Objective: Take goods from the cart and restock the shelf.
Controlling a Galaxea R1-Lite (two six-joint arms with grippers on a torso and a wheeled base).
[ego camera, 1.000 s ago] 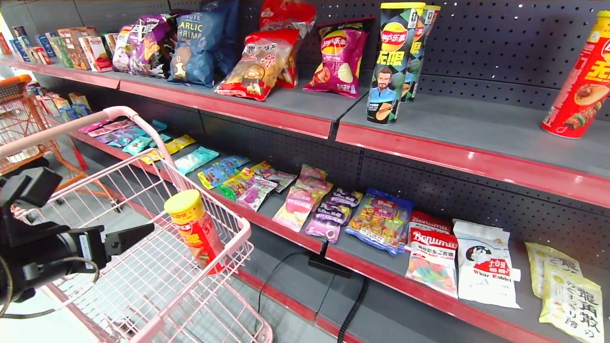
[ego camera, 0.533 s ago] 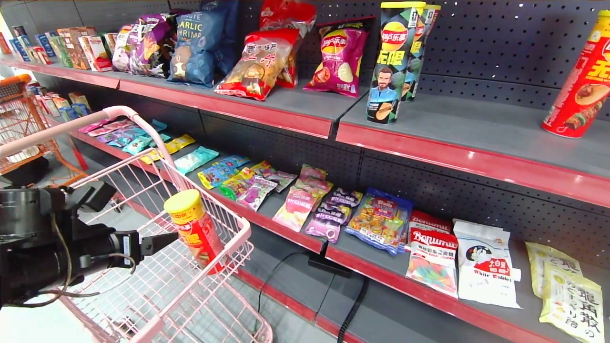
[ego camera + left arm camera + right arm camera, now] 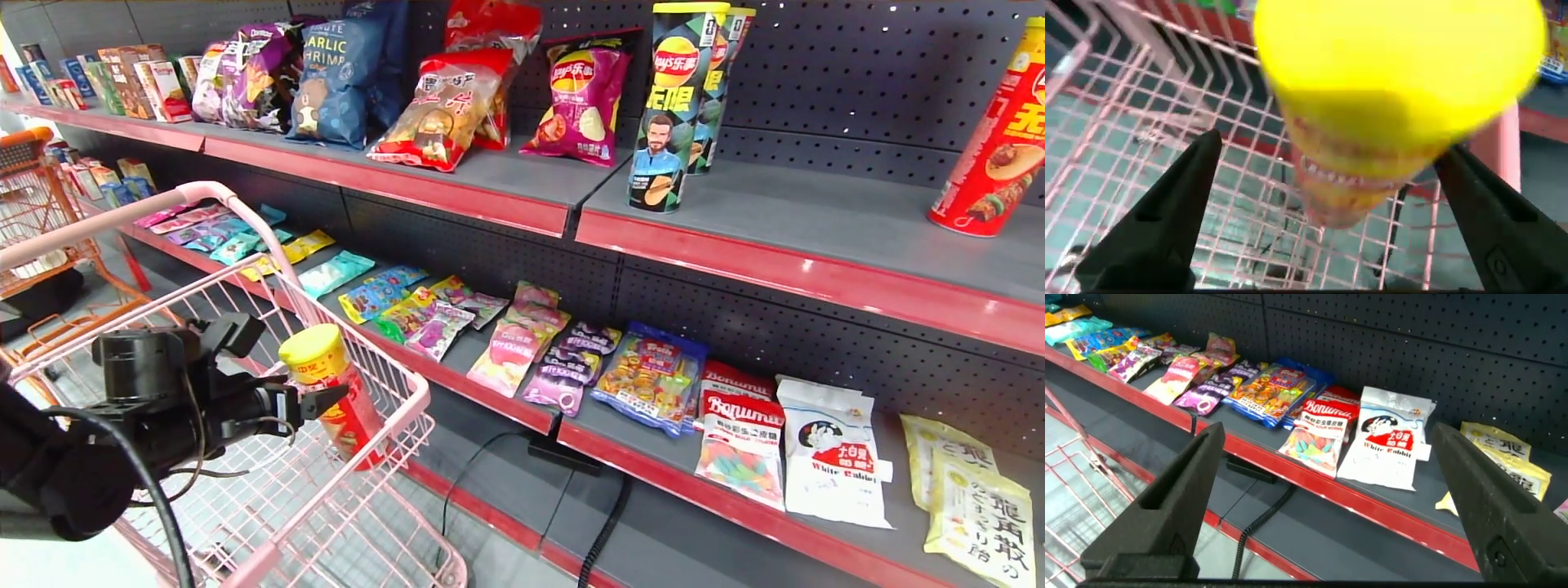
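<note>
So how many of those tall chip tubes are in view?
4. A red tube in the pink cart; a dark tube and another behind it on the top shelf; a red one far right. Others may hide.

Our left arm (image 3: 57, 469): matte black | wrist (image 3: 135, 367): round drum | cable (image 3: 163, 510): black loop | our left gripper (image 3: 1328, 151), right gripper (image 3: 1327, 433): black wedge fingers

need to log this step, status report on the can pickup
Left gripper open, straddling chip can. Can in cart corner, not gripped. Right gripper open, empty. Cart rim close beside can.
</note>
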